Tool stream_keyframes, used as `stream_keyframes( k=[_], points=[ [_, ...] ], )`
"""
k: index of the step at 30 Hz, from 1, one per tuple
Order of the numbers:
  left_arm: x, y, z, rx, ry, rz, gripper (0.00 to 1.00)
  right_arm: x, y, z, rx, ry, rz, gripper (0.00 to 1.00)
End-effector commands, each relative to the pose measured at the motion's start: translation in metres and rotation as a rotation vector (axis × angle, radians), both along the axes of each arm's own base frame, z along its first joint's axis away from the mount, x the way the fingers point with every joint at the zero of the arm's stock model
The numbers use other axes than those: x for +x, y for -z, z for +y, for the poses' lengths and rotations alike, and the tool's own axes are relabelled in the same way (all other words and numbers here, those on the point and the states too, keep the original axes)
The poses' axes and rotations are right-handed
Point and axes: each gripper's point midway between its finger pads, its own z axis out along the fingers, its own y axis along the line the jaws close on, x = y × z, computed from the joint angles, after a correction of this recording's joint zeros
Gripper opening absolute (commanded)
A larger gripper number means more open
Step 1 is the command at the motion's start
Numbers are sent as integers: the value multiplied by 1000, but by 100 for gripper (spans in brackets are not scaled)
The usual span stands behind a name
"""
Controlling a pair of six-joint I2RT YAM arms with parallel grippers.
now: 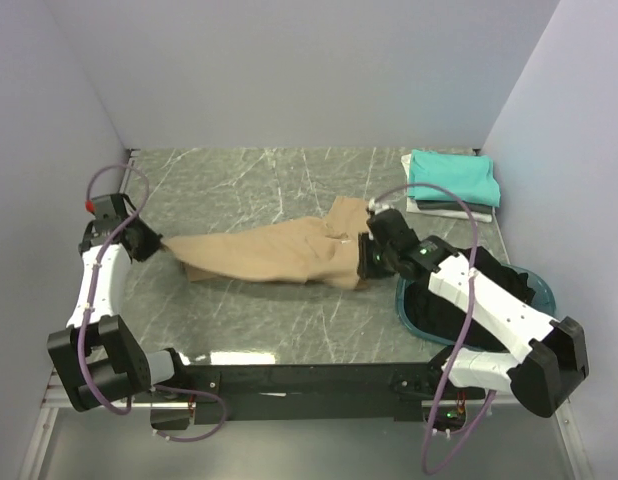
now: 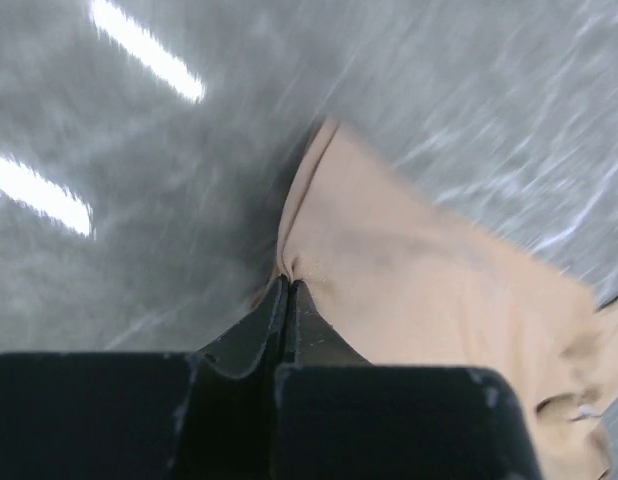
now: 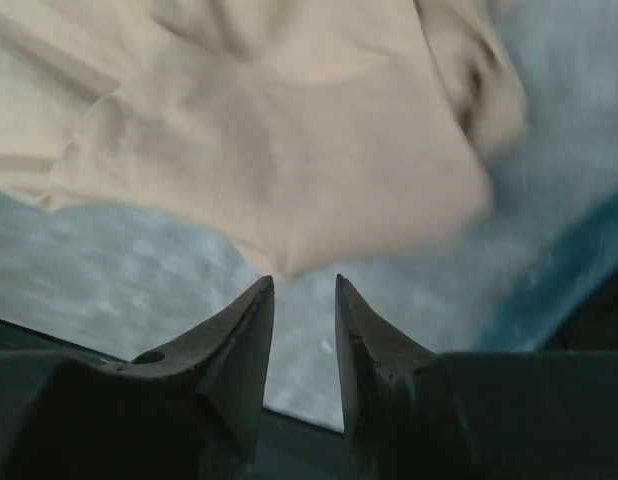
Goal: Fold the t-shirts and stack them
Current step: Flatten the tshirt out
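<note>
The tan t-shirt [image 1: 274,255] lies stretched out across the middle of the table, bunched toward its right end. My left gripper [image 1: 157,243] is shut on its left edge; the left wrist view shows the cloth [image 2: 419,290] pinched at the closed fingertips [image 2: 287,285]. My right gripper [image 1: 365,262] is open and empty, just off the shirt's right corner; the right wrist view shows that corner [image 3: 289,150] lying beyond the gripper [image 3: 304,283]. A stack of folded shirts, teal [image 1: 452,176] on top with white and dark ones under it, sits at the back right.
A round teal basin [image 1: 534,285] with dark cloth in it stands at the right, partly under my right arm; its rim [image 3: 549,290] shows in the right wrist view. White walls close in the table on the left, the back and the right.
</note>
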Motion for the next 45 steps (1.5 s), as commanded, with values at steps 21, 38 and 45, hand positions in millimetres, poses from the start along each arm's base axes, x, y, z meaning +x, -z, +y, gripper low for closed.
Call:
stream_keyframes(
  k=[21, 38, 45],
  points=[
    [-25, 26, -28, -64, 133, 41, 1, 87, 47, -4, 46, 145, 56, 61],
    [-23, 28, -29, -76, 136, 50, 1, 99, 60, 7, 187, -46, 101, 55],
    [-22, 25, -27, -68, 140, 53, 1, 100, 83, 8, 175, -38, 155, 54]
  ],
)
